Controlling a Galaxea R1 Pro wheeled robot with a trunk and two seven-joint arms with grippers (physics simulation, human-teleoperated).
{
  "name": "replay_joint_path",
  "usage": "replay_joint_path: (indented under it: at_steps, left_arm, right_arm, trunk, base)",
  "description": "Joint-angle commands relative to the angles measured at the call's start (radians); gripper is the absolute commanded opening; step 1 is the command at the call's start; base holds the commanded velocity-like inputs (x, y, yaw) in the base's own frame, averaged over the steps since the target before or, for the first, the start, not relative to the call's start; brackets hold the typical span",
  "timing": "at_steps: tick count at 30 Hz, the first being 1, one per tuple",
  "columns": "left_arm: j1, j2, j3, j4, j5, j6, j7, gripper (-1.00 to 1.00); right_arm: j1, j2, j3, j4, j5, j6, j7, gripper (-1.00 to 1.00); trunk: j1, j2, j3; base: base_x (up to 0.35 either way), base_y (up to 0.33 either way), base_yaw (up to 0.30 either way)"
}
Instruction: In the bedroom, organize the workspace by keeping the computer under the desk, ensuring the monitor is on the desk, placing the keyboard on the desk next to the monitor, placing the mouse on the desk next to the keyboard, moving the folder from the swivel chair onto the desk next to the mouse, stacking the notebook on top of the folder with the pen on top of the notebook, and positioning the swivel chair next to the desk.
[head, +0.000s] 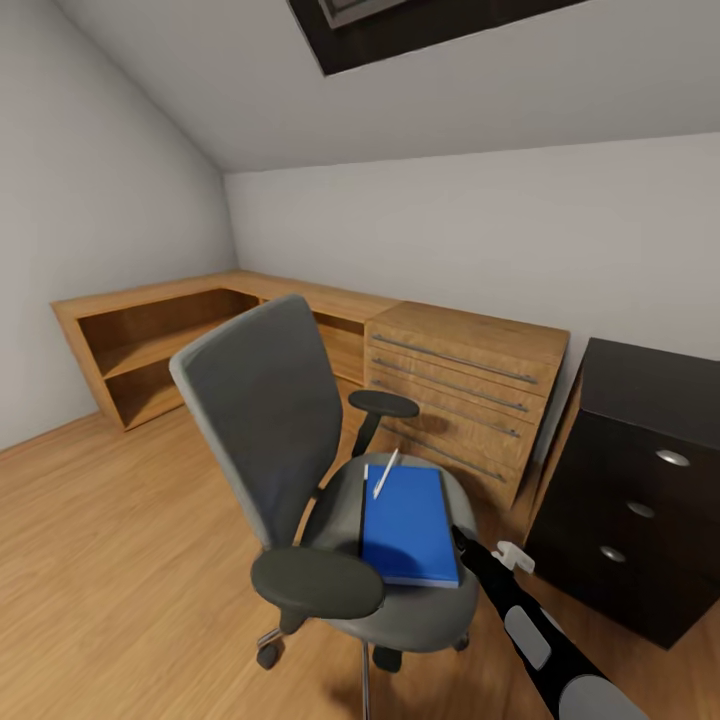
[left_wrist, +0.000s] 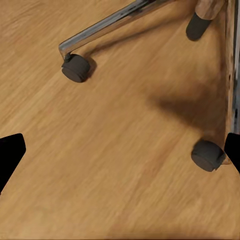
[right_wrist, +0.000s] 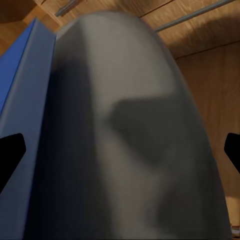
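Blue folder (head: 408, 528) lies flat on swivel chair (head: 262, 420) seat, pen (head: 385, 473) across its far corner. Right claw (right_wrist: 120, 150) spread wide, beside the folder's right edge. Best slide one finger under; keep it level. Left claw (left_wrist: 120, 155) open, over floor (left_wrist: 100, 165).

You get even, soft, fairly bright light with no glare; the head view stretches things near its edges. Below your left gripper (left_wrist: 120, 150) a blurred dark shadow spreads on the wooden floor (left_wrist: 100, 150) among the castors. Just ahead of your right gripper (right_wrist: 120, 150) the grey seat (right_wrist: 140, 130) looks smeared and out of focus, with a shadowed patch.
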Motion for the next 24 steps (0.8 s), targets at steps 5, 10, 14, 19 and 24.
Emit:
replay_joint_path:
  at_steps: [5,10,14,19,24]
  left_arm:
    - [-0.001,0.001,-0.008,0.001,0.005,-0.004,0.008,1.00]
    - [-0.001,0.001,-0.009,0.001,0.005,-0.004,0.009,1.00]
    - [-0.001,0.001,-0.008,0.001,0.005,-0.004,0.010,1.00]
    - [-0.001,0.001,-0.008,0.001,0.005,-0.003,0.010,1.00]
    - [-0.001,0.001,-0.008,0.001,0.005,-0.003,0.009,1.00]
  right_arm:
    - [-0.001,0.000,-0.002,0.002,-0.010,0.000,0.008,1.00]
    - [-0.001,0.000,-0.002,0.002,-0.010,0.000,0.008,1.00]
    - [-0.001,0.000,-0.002,0.002,-0.010,0.000,0.008,1.00]
    - [-0.001,0.000,-0.002,0.001,-0.010,0.000,0.008,1.00]
    - [-0.001,0.000,-0.003,0.001,-0.010,0.000,0.008,1.00]
  trunk:
    - [0.000,0.000,-0.001]
    - [0.000,0.000,-0.001]
    - [0.000,0.000,-0.001]
    - [0.000,0.000,-0.001]
    - [0.000,0.000,-0.001]
  base:
    - [0.196,0.000,0.000]
    - [0.035,0.000,0.000]
    - [0.006,0.000,0.000]
    - [0.001,0.000,0.000]
    - [-0.063,0.000,0.000]
